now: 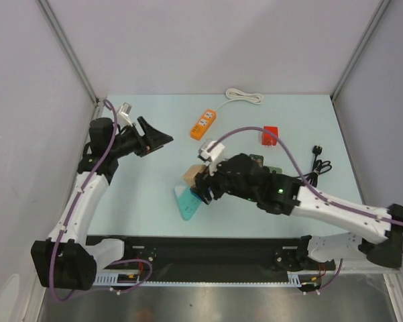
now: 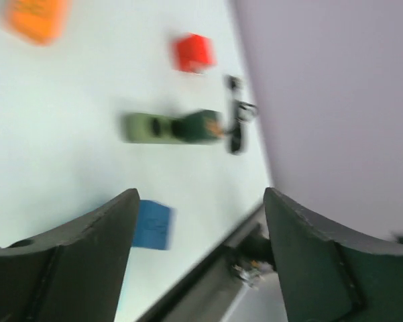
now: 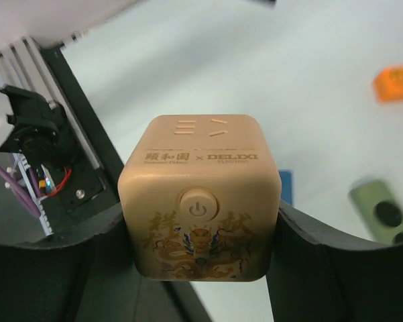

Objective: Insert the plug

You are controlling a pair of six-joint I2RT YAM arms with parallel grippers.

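Beige socket cube (image 3: pixel 200 201) gripped by right gripper (image 1: pixel 202 188), left gripper (image 2: pixel 198 225) agape, orange strip (image 1: pixel 203 124) beyond.

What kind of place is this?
Probably a robot test booth: plain grey walls box in the table, a left arm and right arm are bolted at its edge, an orange power strip lies out.

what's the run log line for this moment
left gripper: open, empty | right gripper: shut on beige socket cube | black plug: on table at right, not inserted
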